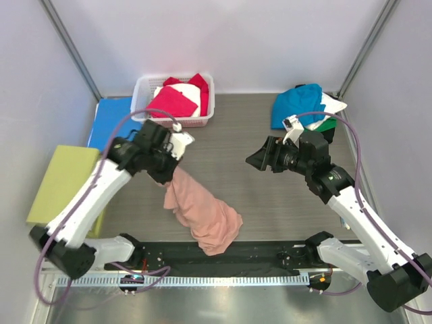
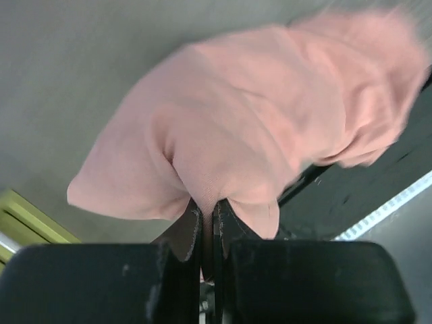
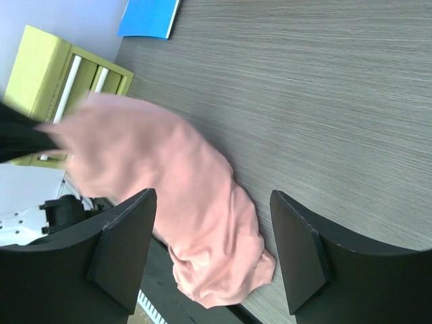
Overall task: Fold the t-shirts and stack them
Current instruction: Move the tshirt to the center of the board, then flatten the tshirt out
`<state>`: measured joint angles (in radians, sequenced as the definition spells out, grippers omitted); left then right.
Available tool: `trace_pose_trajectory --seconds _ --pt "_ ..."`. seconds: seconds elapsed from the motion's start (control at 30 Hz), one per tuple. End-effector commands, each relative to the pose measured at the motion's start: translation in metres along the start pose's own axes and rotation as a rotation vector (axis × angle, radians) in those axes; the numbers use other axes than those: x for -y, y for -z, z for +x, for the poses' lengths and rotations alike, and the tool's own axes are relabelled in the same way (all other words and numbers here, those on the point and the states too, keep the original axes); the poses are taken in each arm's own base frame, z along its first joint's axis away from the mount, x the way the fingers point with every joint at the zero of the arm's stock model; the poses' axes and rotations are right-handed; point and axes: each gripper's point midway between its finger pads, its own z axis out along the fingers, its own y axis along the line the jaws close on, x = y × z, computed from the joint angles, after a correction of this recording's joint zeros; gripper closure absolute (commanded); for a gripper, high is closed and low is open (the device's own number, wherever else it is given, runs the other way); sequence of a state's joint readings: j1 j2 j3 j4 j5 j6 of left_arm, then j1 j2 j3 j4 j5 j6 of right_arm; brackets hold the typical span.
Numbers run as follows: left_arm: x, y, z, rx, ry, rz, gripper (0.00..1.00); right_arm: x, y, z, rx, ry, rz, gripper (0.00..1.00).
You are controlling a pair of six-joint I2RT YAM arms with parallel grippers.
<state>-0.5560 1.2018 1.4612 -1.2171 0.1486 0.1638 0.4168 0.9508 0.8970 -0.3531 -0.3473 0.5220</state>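
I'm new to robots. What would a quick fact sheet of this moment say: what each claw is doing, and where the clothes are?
Left claw: shut on pink t-shirt, one end held up, the rest drooping to the table
Right claw: open, empty, facing the pink t-shirt
White basket: holds a magenta t-shirt and other crumpled cloth
Far-right pile: teal-blue on top, white and green beneath
Folding: pink t-shirt not yet folded

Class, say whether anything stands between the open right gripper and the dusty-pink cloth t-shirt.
Nothing visible does: only grey wood-grain table separates the right gripper from the dusty-pink cloth t-shirt, which the left gripper pinches.
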Motion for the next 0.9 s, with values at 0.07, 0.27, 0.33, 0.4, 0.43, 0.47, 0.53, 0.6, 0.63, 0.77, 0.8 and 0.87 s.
trace_pose_trajectory --seconds 0.07,0.27,0.33,0.4,0.43,0.47,0.53,0.6,0.63,0.77,0.8,0.87 --pt "-0.024 -0.066 0.043 -0.242 0.115 -0.078 1.0 -0.022 0.01 0.011 -0.044 0.024 -0.112 0.2" --pt "-0.074 -0.079 0.026 -0.234 0.332 -0.086 1.0 -0.029 0.013 0.07 -0.195 -0.014 -0.155 0.18" --pt "-0.088 -0.081 0.026 -0.23 0.394 -0.068 1.0 -0.038 0.013 0.115 -0.305 -0.016 -0.169 0.13" --pt "-0.097 -0.088 0.03 -0.246 0.424 -0.065 1.0 -0.041 0.011 0.157 -0.394 0.03 -0.134 0.14" --pt "-0.098 -0.089 0.03 -0.244 0.431 -0.062 1.0 -0.038 0.009 0.169 -0.417 0.024 -0.094 0.16" --pt "-0.1 -0.09 0.032 -0.243 0.439 -0.063 1.0 -0.031 0.002 0.189 -0.469 0.042 -0.04 0.16" --pt "-0.101 -0.095 0.032 -0.24 0.454 -0.054 1.0 -0.038 0.005 0.224 -0.56 0.12 -0.027 0.16" --pt "-0.103 -0.098 0.033 -0.238 0.463 -0.053 1.0 -0.041 0.002 0.255 -0.635 0.195 0.021 0.16" --pt "-0.103 -0.1 0.036 -0.244 0.467 -0.05 1.0 -0.039 0.001 0.263 -0.657 0.221 0.044 0.16" --pt "-0.1 -0.103 0.042 -0.247 0.475 -0.037 1.0 -0.044 -0.008 0.28 -0.696 0.258 0.079 0.19" --pt "-0.099 -0.104 0.043 -0.249 0.477 -0.034 1.0 -0.044 -0.009 0.283 -0.704 0.262 0.081 0.2" --pt "-0.096 -0.102 0.042 -0.238 0.473 -0.025 1.0 -0.047 -0.012 0.284 -0.701 0.259 0.072 0.2"
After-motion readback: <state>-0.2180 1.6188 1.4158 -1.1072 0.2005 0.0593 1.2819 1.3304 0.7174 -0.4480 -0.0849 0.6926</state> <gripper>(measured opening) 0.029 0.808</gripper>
